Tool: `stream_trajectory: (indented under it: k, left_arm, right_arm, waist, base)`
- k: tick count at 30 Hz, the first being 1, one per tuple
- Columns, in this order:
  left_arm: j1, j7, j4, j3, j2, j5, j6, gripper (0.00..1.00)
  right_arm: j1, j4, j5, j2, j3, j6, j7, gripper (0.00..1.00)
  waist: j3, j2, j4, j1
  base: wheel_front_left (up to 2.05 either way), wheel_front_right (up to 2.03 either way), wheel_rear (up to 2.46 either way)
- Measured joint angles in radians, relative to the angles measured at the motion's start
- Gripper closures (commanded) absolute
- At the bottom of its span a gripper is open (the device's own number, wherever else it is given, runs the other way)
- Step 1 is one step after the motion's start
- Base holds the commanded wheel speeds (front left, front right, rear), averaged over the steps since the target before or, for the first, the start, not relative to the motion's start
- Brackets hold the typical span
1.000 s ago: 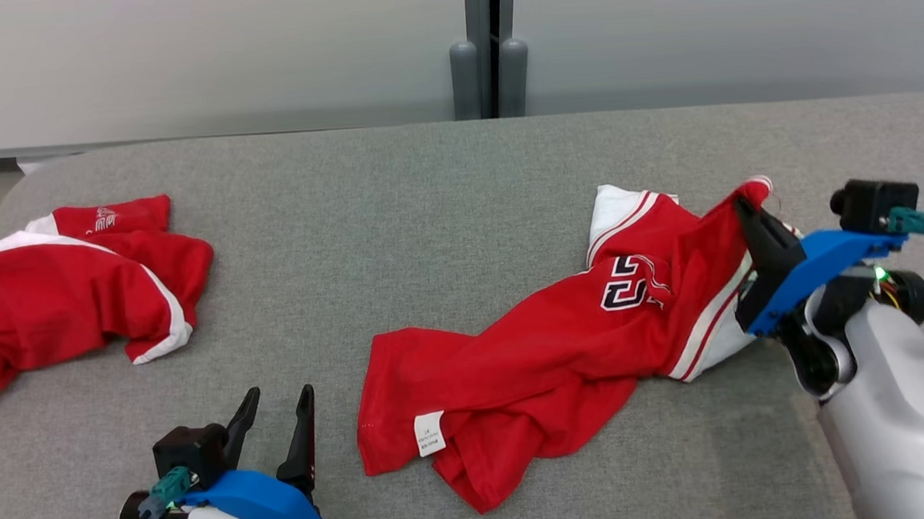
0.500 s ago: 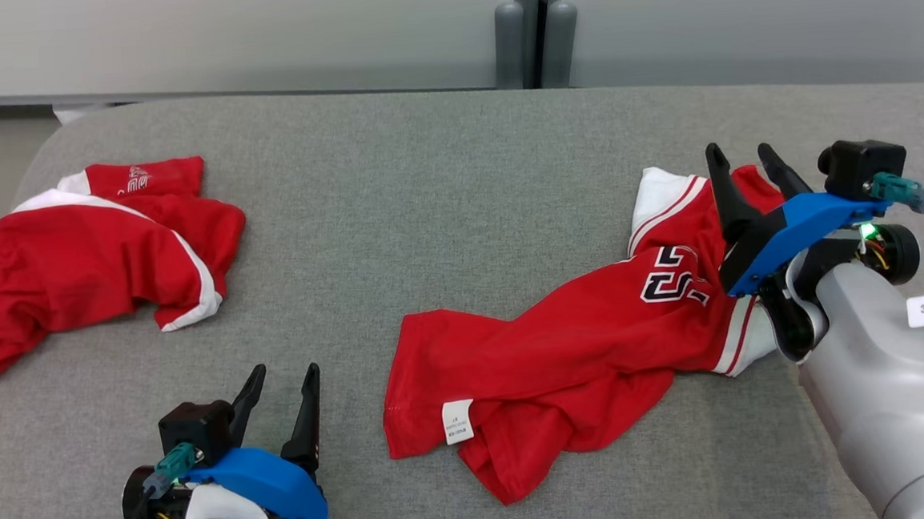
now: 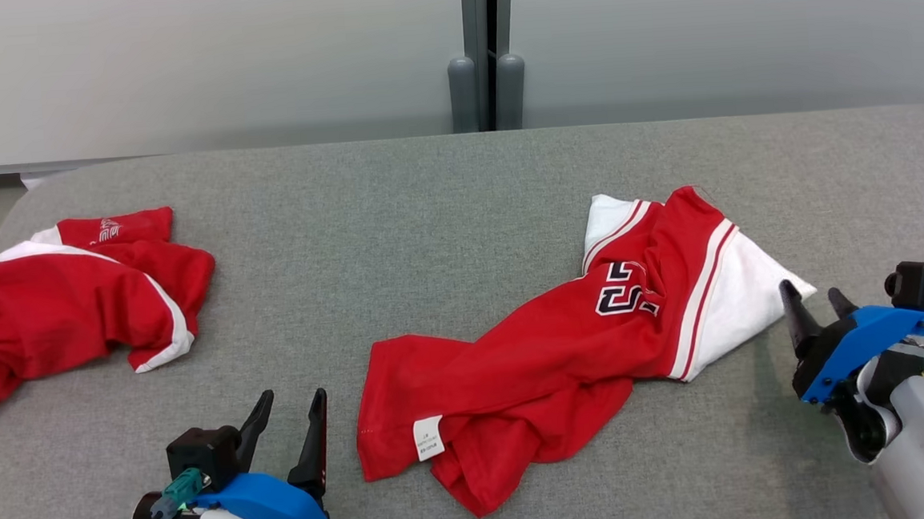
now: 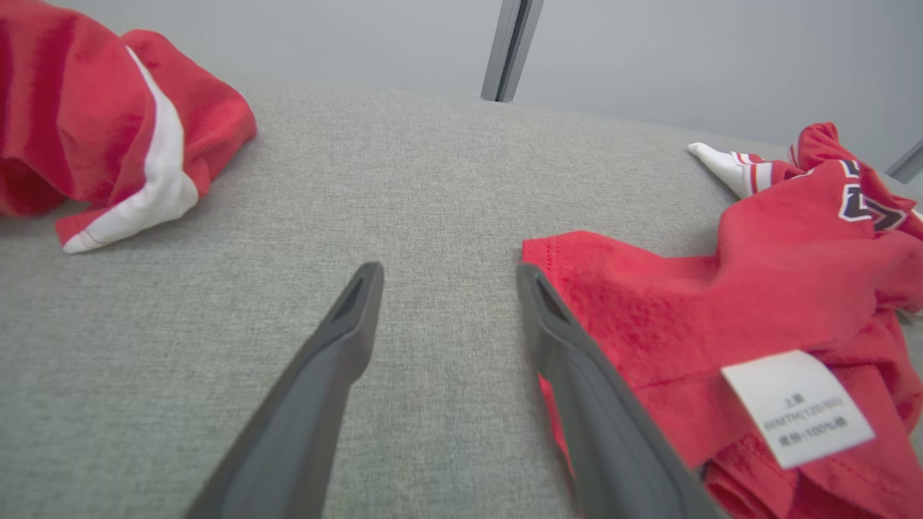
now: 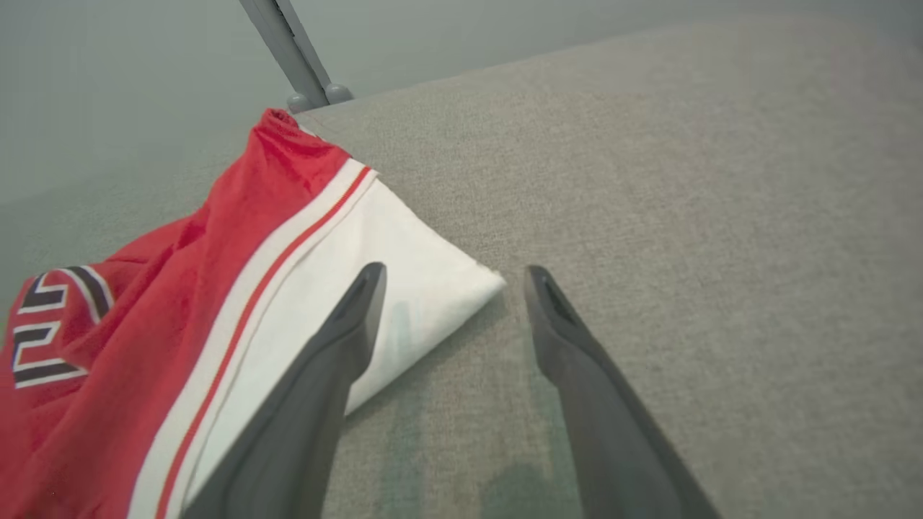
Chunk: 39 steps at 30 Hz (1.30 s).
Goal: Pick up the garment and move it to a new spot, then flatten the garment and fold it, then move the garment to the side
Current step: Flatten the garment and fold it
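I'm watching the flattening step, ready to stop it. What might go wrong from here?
1. The jersey lies bunched, doubled under near its label; the open left gripper may pinch several layers.
2. Its white corner lies flat; the open right gripper near it may slip past.
3. A second red garment lies at the left; dragging that way could tangle both.

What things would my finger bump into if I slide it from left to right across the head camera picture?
crumpled red and white garment → left gripper, open → red numbered jersey → right gripper, open
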Motion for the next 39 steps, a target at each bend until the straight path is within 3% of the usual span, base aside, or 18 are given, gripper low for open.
stream_trajectory:
  k: [11, 12, 13, 20, 24, 31, 35, 38, 39]
  left_arm:
    - [-0.021, 0.000, -0.005, -0.002, 0.011, 0.003, -0.004, 0.00]
    - [-0.021, 0.000, -0.004, -0.002, 0.012, 0.003, -0.004, 0.00]
    - [-0.022, 0.000, -0.002, -0.002, 0.012, 0.003, -0.004, 0.00]
    - [-0.011, 0.000, 0.010, 0.006, 0.006, -0.003, 0.000, 0.00]
    - [0.016, 0.000, 0.008, 0.010, -0.002, -0.010, 0.005, 0.00]
    - [0.033, 0.000, -0.002, 0.018, -0.017, -0.009, 0.012, 0.00]
    - [0.046, 0.000, -0.010, 0.031, -0.018, -0.008, 0.012, 0.00]
    - [0.048, 0.000, -0.013, 0.038, -0.019, -0.001, 0.008, 0.00]
    - [0.048, 0.000, -0.012, 0.040, -0.019, 0.000, 0.007, 0.00]
  right_arm:
    - [-0.068, 0.055, 0.222, 0.059, -0.094, 0.000, 0.214, 0.00]
    - [-0.071, 0.053, 0.223, 0.060, -0.090, 0.000, 0.213, 0.42]
    - [-0.070, 0.053, 0.224, 0.058, -0.089, 0.000, 0.207, 1.00]
    - [-0.039, 0.006, 0.176, 0.027, -0.023, 0.000, 0.145, 1.00]
    - [0.001, -0.035, 0.113, -0.001, 0.024, 0.000, 0.180, 1.00]
    - [0.153, -0.278, 0.053, -0.117, 0.019, 0.000, 0.395, 1.00]
    - [0.337, -0.508, 0.021, -0.168, -0.080, 0.000, 0.601, 1.00]
    - [0.474, -0.686, -0.017, -0.145, -0.192, 0.000, 0.752, 1.00]
    - [0.511, -0.741, -0.037, -0.120, -0.225, 0.000, 0.790, 0.80]
  waist:
    - [0.061, 0.0000, 0.035, 0.0003]
    - [0.063, 0.0001, 0.039, 0.0003]
    - [0.062, 0.0001, 0.041, 0.0003]
    - [0.028, 0.0000, 0.026, 0.0002]
    - [0.005, 0.0000, -0.011, 0.0002]
    - [-0.026, 0.0000, -0.070, 0.0001]
    - [-0.024, 0.0000, -0.078, 0.0001]
    - [-0.018, 0.0000, -0.074, 0.0002]
    - [-0.016, 0.0000, -0.070, 0.0001]
  base:
    - [0.00, 0.00, 0.00]
    - [0.00, 0.00, 0.00]
    - [0.00, 0.00, 0.00]
    - [0.00, 0.00, 0.00]
    - [0.00, 0.00, 0.00]
    - [0.00, 0.00, 0.00]
    - [0.00, 0.00, 0.00]
    - [0.00, 0.00, 0.00]
    - [0.00, 0.00, 0.00]
